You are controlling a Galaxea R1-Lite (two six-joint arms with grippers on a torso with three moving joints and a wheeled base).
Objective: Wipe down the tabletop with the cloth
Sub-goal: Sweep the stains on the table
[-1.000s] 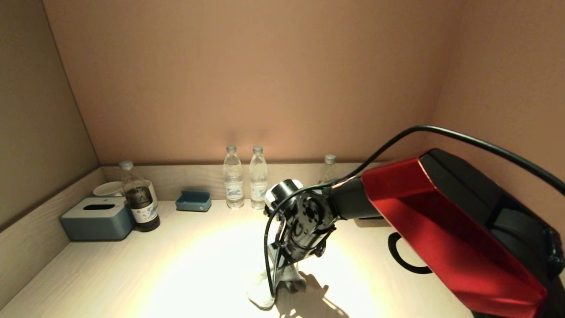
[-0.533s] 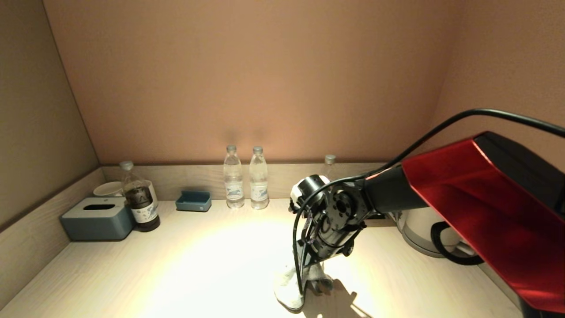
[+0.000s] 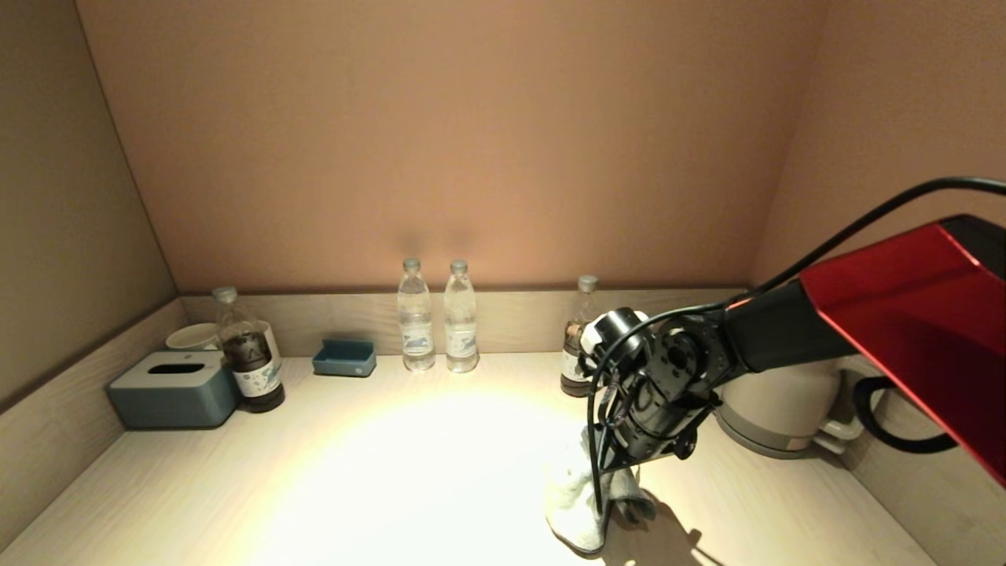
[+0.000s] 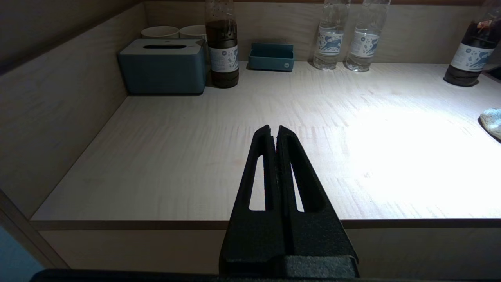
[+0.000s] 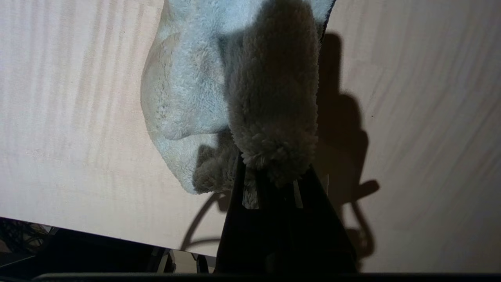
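Note:
A fluffy white cloth (image 3: 578, 503) lies bunched on the pale wooden tabletop (image 3: 377, 479), near its front edge, right of centre. My right gripper (image 3: 617, 491) points down onto it and is shut on a fold of the cloth (image 5: 195, 90); its fingertips are buried in the pile in the right wrist view (image 5: 274, 172). The cloth's edge also shows at the side of the left wrist view (image 4: 492, 121). My left gripper (image 4: 274, 131) is shut and empty, held back over the table's front edge on the left, out of the head view.
Along the back wall stand a blue tissue box (image 3: 174, 387), a dark bottle (image 3: 250, 354), a cup (image 3: 192, 336), a small blue tray (image 3: 344, 358), two clear water bottles (image 3: 437, 318) and another dark bottle (image 3: 578, 350). A white kettle (image 3: 778, 405) stands at the right.
My right gripper has dragged the cloth to the right along the front of the table. The kettle and the right dark bottle have come into view behind the arm.

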